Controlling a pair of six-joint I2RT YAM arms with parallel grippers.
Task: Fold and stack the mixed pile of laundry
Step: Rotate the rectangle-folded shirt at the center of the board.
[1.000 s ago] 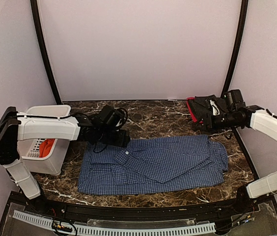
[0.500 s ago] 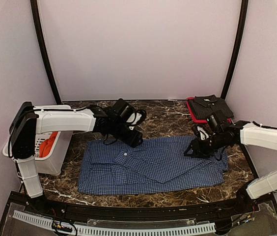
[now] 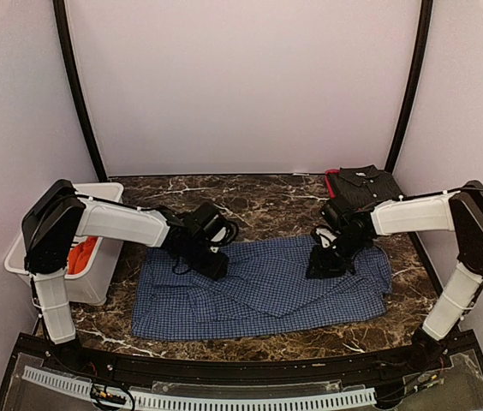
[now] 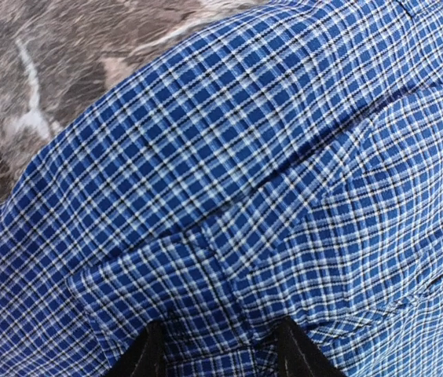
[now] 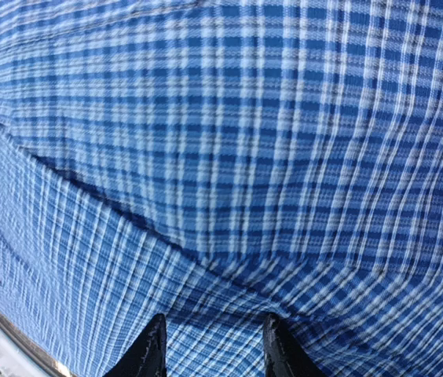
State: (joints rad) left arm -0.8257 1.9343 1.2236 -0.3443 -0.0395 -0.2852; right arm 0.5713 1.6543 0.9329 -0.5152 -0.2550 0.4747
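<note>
Lab enclosure, plain walls (image 3: 241,86), marble table (image 3: 267,197)

Shirt (image 3: 259,295) flat on table (image 3: 267,201); basket (image 3: 92,287) at its left; folded garment (image 3: 363,181) behind, far right

the checked shirt (image 3: 263,291) is small blue and white squares crossed by thin dark lines, on a dark brown marble tabletop (image 3: 267,199) veined in white. at the left edge a white basket (image 3: 96,287) shows an orange-red shirt (image 3: 81,254). at the far right corner lies a dark charcoal garment (image 3: 366,182).
</note>
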